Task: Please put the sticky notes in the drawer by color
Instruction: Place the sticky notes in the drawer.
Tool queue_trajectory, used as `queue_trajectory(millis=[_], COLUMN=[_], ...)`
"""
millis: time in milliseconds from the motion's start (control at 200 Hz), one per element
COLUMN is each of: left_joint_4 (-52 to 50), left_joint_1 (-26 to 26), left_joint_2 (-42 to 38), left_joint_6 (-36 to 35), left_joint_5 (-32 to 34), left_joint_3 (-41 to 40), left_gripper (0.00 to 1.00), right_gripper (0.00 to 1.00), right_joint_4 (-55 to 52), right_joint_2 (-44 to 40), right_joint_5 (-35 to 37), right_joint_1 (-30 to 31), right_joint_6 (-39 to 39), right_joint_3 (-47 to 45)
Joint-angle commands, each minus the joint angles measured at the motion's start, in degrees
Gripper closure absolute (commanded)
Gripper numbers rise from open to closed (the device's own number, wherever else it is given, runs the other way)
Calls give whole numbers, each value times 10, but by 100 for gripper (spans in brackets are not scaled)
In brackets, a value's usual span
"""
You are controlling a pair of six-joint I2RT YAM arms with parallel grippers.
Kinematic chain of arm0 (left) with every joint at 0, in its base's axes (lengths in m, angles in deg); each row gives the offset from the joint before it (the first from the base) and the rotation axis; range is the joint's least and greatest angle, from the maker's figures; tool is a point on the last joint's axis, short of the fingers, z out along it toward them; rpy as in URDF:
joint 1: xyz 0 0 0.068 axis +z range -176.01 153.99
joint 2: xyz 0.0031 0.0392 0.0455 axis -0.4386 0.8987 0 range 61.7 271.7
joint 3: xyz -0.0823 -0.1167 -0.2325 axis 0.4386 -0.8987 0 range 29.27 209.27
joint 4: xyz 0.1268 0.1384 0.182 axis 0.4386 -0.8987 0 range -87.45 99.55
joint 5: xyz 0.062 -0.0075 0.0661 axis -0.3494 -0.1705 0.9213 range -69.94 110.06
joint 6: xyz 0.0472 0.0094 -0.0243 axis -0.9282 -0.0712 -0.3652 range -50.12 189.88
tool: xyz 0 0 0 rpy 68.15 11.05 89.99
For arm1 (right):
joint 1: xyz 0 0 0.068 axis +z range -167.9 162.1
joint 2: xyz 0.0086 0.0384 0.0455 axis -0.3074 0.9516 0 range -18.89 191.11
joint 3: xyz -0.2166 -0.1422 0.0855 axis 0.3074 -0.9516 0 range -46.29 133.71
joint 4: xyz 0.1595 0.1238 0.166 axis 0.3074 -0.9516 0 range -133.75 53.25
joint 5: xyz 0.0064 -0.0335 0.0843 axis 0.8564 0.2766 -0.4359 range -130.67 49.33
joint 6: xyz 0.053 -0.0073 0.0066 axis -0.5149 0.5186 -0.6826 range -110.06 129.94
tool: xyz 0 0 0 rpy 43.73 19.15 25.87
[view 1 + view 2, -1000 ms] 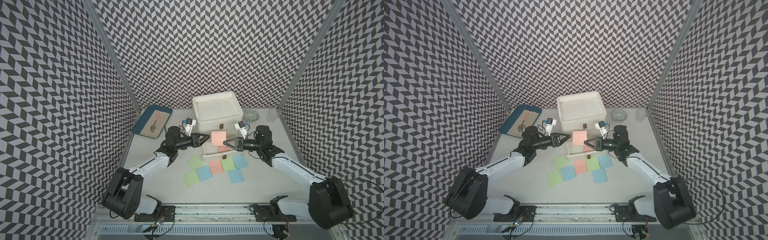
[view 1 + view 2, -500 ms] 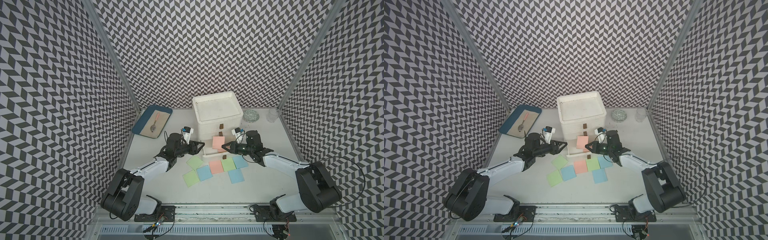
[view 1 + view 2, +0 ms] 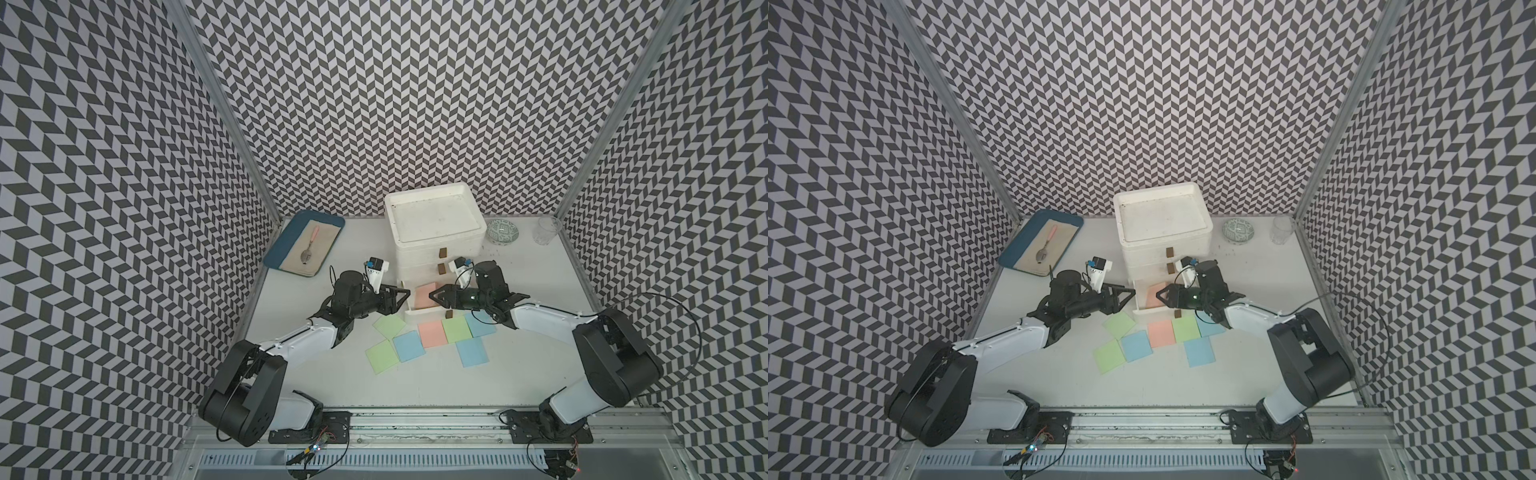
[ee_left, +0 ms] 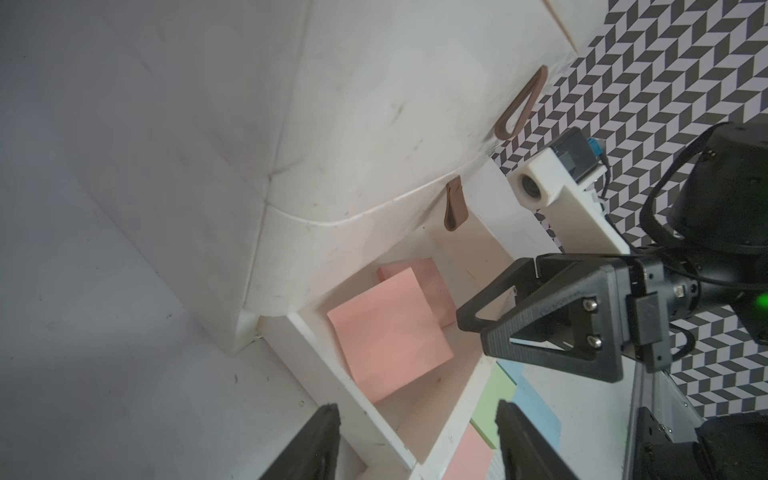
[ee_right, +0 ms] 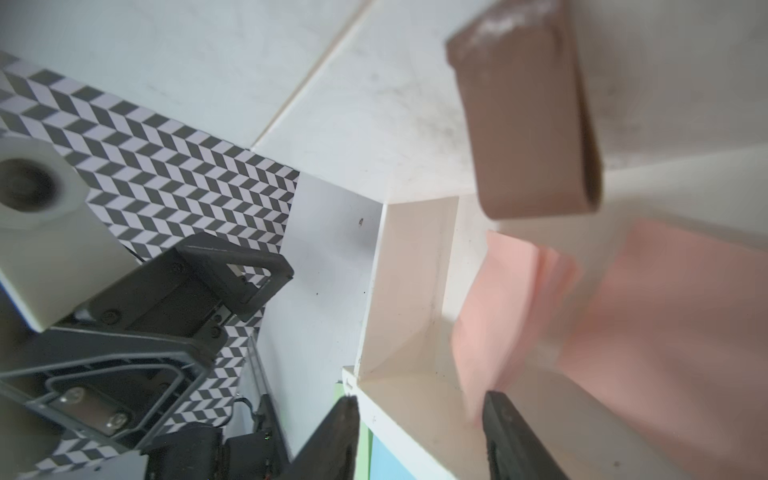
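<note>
The cabinet's (image 3: pixel 419 262) bottom drawer (image 3: pixel 422 316) stands pulled out, and two pink notes (image 3: pixel 426 295) lie inside it. In the left wrist view the upper one (image 4: pixel 390 332) lies tilted across the lower one (image 4: pixel 432 282).

On the table (image 3: pixel 540 374) just in front of the cabinet lie a pink note (image 3: pixel 432 333), a green note (image 3: pixel 457 329) and a blue note (image 3: pixel 481 325) in a row. A second blue (image 3: pixel 471 351) lies just past them. Two more green (image 3: pixel 389 325) (image 3: pixel 382 358) and one blue (image 3: pixel 409 346) lie off the cabinet's left front corner.

The left gripper (image 3: pixel 404 300) is beside the drawer's left wall, jaws apart and empty. The right gripper (image 3: pixel 433 298) is over the drawer's right side, jaws parted, gripping nothing.

Faint raised lettering on the right gripper's finger (image 4: pixel 557 303) is too small to read.
</note>
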Motion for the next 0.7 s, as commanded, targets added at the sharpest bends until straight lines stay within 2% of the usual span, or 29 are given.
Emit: queue_trajectory(millis=[0, 65, 180, 220, 330, 486, 696], left_joint_4=[10, 15, 19, 22, 25, 28, 29], left_joint_1=[-2, -3, -3, -2, -3, -2, -2], left_joint_2=[-31, -39, -46, -48, -52, -52, -58], left_joint_6=[-19, -17, -15, -15, -14, -13, -15], left_joint_5=[27, 40, 55, 55, 59, 61, 69], left_joint_3=[-10, -19, -26, -26, -33, -33, -39], left_gripper=[37, 37, 37, 37, 37, 37, 37], right_gripper=[37, 34, 24, 21, 20, 23, 26], right_joint_4=[-34, -71, -135, -141, -146, -109, -63], right_joint_2=[-43, -76, -138, -160, -200, -203, -130], right_joint_5=[69, 109, 216, 238, 267, 274, 240], right_joint_1=[3, 10, 57, 74, 130, 176, 189], right_joint_6=[41, 69, 137, 147, 142, 118, 103], right_joint_3=[8, 8, -10, -25, -68, -115, -92])
